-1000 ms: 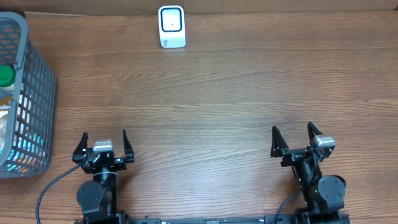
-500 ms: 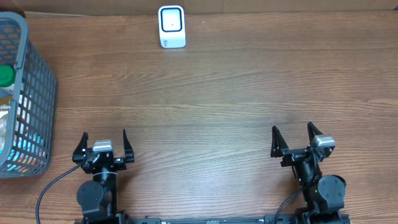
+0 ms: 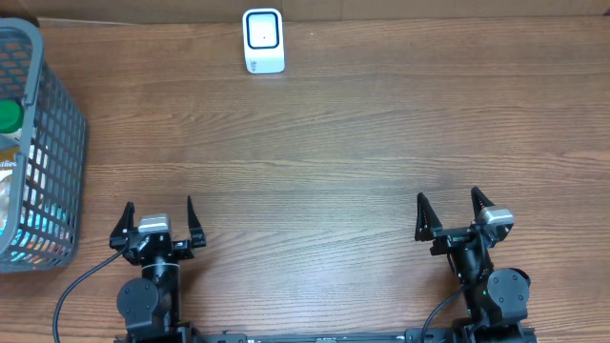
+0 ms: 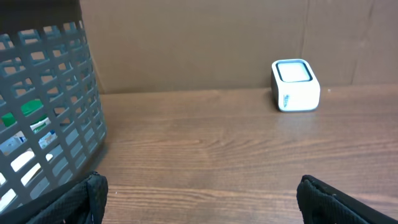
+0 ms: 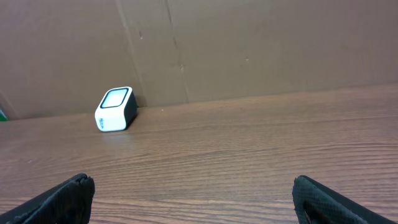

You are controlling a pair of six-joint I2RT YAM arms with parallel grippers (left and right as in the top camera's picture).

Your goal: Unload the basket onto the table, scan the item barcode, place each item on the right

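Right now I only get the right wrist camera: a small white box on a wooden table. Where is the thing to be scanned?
Observer: Nothing to scan lies out on the table. A grey mesh basket with goods inside stands at its left edge.
Operator: What is in it?
Observer: Only a green cap is clear. The rest is too hidden to name, and no barcode shows.
Operator: Is the other arm reaching for it?
Observer: No. The left gripper is open and empty near the front edge, apart from the basket.
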